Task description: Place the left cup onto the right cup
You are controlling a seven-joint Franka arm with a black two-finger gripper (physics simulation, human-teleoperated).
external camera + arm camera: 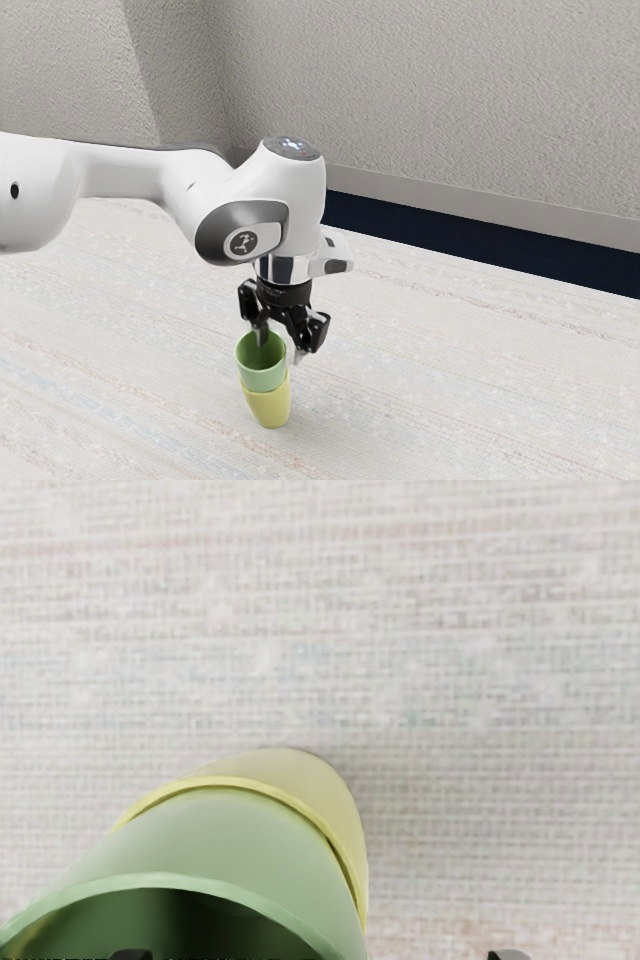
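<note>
The green cup (258, 366) (200, 880) sat nested in the yellow cup (270, 407) (325, 795), roughly upright. Its rim and upper wall stood clear above the yellow rim. The stack rested on the pale woven table (480, 370) (400, 630), well forward of the grey wall (450, 80). My jaws hung directly over the stack, spread apart and gripping nothing. One finger reached down inside the green cup's mouth. The other stood outside its wall, toward the exterior view's right. In the wrist view, the green rim lay just under my hand.
</note>
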